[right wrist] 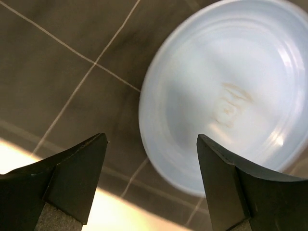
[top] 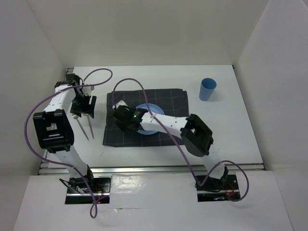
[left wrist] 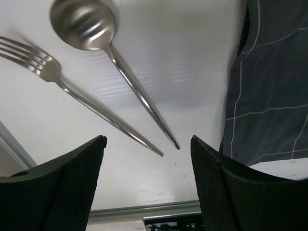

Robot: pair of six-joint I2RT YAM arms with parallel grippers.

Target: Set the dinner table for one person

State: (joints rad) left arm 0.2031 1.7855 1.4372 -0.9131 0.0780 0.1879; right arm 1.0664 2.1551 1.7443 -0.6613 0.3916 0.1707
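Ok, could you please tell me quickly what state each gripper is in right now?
Left gripper: open, empty, over the heads of the fork and spoon.
Right gripper: open, empty, over the light blue plate.

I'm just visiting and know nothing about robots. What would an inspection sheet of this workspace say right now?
Surface: white table, dark checked cloth laid on it.
Job's things: blue plate on the cloth; fork and spoon on bare table left of it; blue cup far right.
Clutter: nothing seen.
Claws: left claw open above the cutlery heads; right claw open over the plate.
Cables: purple cables loop along both arms.
Surroundings: plain white walls.
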